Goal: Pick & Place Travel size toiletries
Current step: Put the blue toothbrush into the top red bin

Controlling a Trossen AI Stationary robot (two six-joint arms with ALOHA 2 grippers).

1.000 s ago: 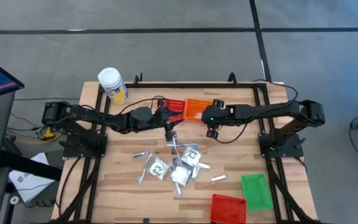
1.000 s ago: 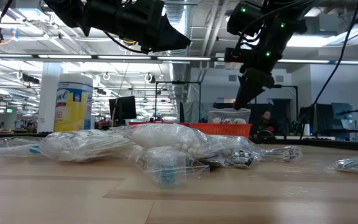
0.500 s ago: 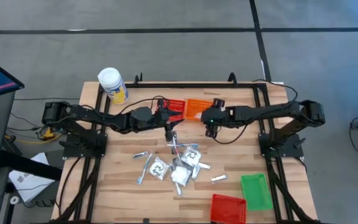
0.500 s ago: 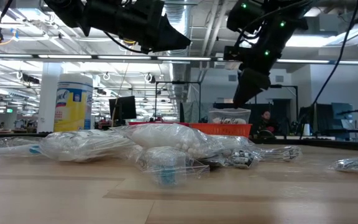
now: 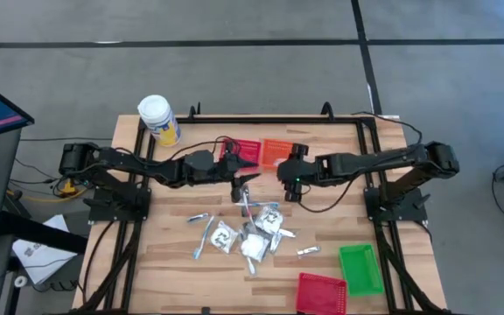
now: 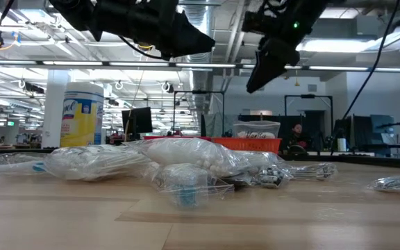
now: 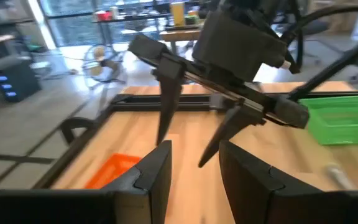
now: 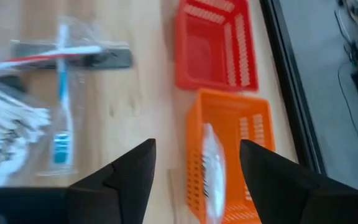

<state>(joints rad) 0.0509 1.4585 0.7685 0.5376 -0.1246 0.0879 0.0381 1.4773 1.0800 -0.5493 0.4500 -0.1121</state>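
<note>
From the overhead camera: the right gripper (image 5: 289, 184) now sits lower and further left in the frame than a second ago, when it hovered beside the orange basket (image 5: 275, 150) in the upper middle of the table. Its fingers (image 8: 124, 176) stand spread with nothing between them. A clear-wrapped packet (image 8: 213, 163) lies inside the orange basket, so one toiletry appears to have been dropped off, and the arm looks to be heading back toward the pile for another.

The remaining toiletries (image 5: 250, 229) lie heaped at the centre of the frame: square white packets and slim silver sticks. One stray stick (image 5: 307, 252) lies to their lower right. From table height the heap reads as a mound of crinkled clear wrap (image 6: 186, 161) in mid-frame.

The left gripper (image 5: 241, 179) hangs just above the upper edge of the pile, unmoved over the last second. Its fingers (image 7: 157, 174) are parted in its wrist camera, and nothing shows between them there. Whether it holds one of the thin sticks beneath it cannot be told from overhead.

A red basket (image 5: 243, 149) touches the orange one on its left. A green basket (image 5: 360, 267) and a second red basket (image 5: 322, 292) sit at lower right, the latter cut off by the frame edge. A white-lidded jar (image 5: 157, 119) stands at upper left. Single items within the heap cannot be counted.
</note>
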